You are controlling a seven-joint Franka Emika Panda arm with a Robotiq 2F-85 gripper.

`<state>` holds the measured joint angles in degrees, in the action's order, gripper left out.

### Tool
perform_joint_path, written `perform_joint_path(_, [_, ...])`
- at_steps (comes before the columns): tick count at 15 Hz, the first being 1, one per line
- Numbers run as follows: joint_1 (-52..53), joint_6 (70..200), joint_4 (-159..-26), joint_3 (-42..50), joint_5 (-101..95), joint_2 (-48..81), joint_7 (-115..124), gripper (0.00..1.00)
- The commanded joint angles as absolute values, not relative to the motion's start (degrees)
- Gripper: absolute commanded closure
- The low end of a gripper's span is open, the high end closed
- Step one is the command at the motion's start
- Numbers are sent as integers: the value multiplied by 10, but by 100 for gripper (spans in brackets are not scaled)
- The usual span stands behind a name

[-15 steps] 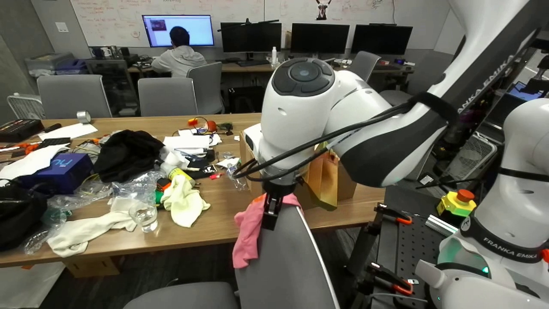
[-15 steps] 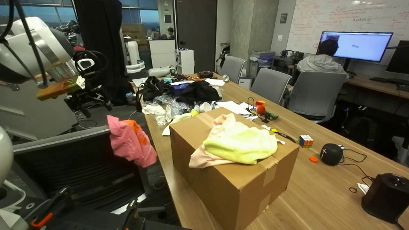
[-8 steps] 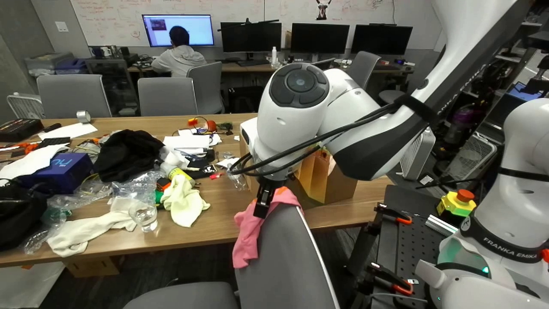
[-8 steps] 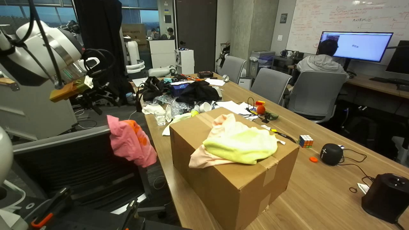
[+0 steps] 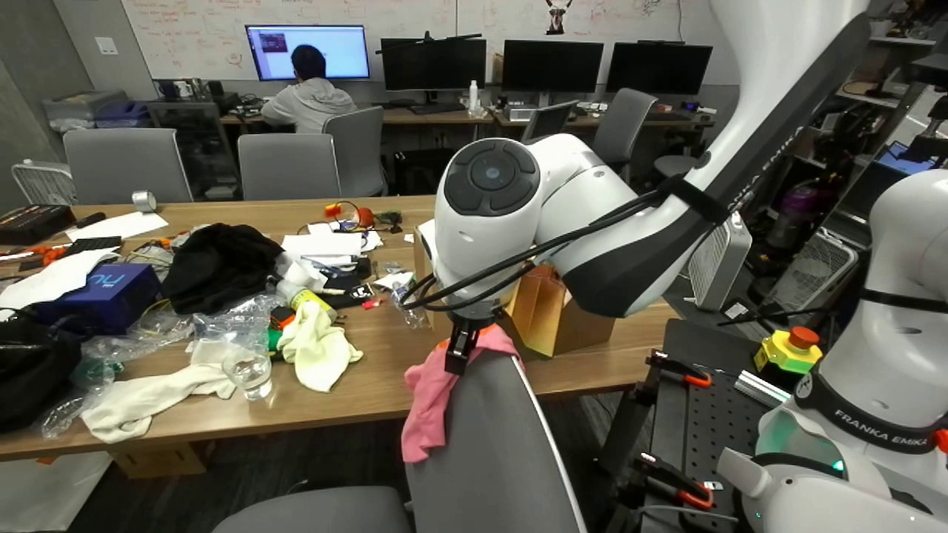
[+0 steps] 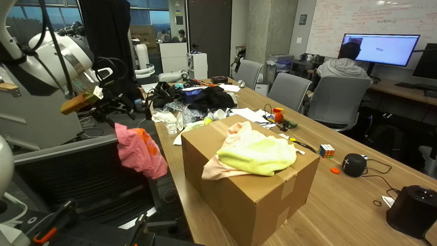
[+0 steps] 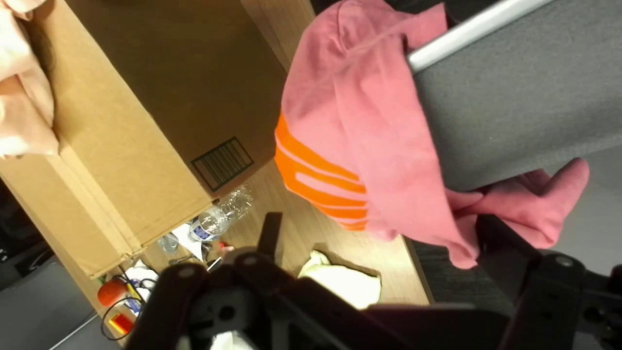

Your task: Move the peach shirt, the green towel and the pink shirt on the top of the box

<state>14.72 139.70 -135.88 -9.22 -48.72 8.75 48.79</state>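
Note:
The pink shirt (image 6: 138,152) hangs over the end of a grey chair back; it also shows in an exterior view (image 5: 429,403) and in the wrist view (image 7: 388,121), with an orange print. My gripper (image 7: 381,228) is open and empty, its fingers wide apart. It is just above the chair-top end of the pink shirt in both exterior views (image 5: 457,361) (image 6: 121,118). The green towel (image 6: 257,155) lies over the peach shirt (image 6: 218,169) on top of the brown cardboard box (image 6: 225,191). The peach shirt's edge shows in the wrist view (image 7: 24,107).
The grey chair back (image 5: 496,437) stands beside the wooden table (image 6: 341,201) that bears the box. A pale yellow-green cloth (image 5: 318,348), a glass (image 5: 248,374), black cloth (image 5: 222,266) and other clutter lie on the table. Black speakers (image 6: 354,165) stand beyond the box.
My arm has moved toward the pink shirt: right and down in an exterior view, with the gripper now closer to the shirt's top. The clothes and the box have not moved.

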Motion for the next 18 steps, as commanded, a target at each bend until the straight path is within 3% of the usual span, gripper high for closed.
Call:
perform_joint_path(1, [148, 1368, -1338, -88, -495, 103, 502, 11])
perform_joint_path(2, [148, 1364, -1337, -87, -495, 106, 504, 25])
perform_joint_path(5, [146, 1360, -1337, -85, -490, 109, 499, 51])
perform_joint_path(11, [146, 1360, -1331, -83, -487, 111, 496, 95])
perform_joint_path(12, [146, 1361, -1331, -83, -489, 109, 497, 100])
perform_joint_path(18, [148, 1367, -1322, -87, -489, 89, 499, 99])
